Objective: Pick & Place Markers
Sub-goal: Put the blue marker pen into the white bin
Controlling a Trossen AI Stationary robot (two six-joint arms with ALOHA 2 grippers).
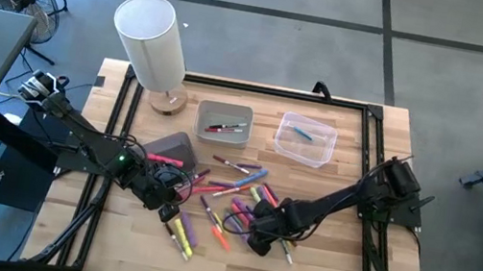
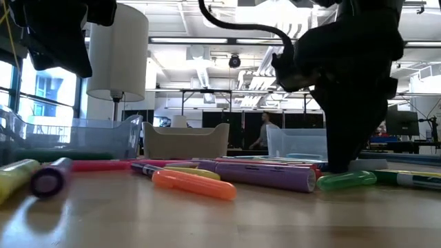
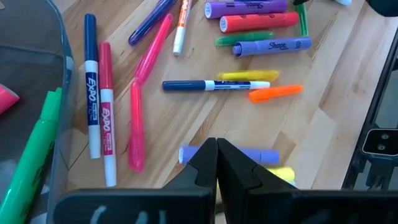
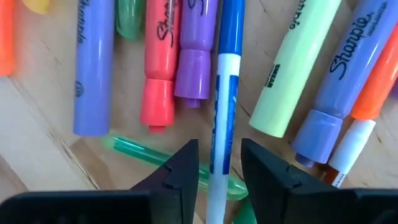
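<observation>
Right gripper (image 4: 217,165) is down among the scattered coloured markers (image 1: 236,198) mid-desk, jaws parted astride a thin blue-and-white pen (image 4: 222,93) (its lower end cut off behind the fingers), not visibly clamping it. Left gripper (image 3: 216,165), fingers pressed together and empty, half hides a lilac highlighter (image 3: 264,154).
</observation>
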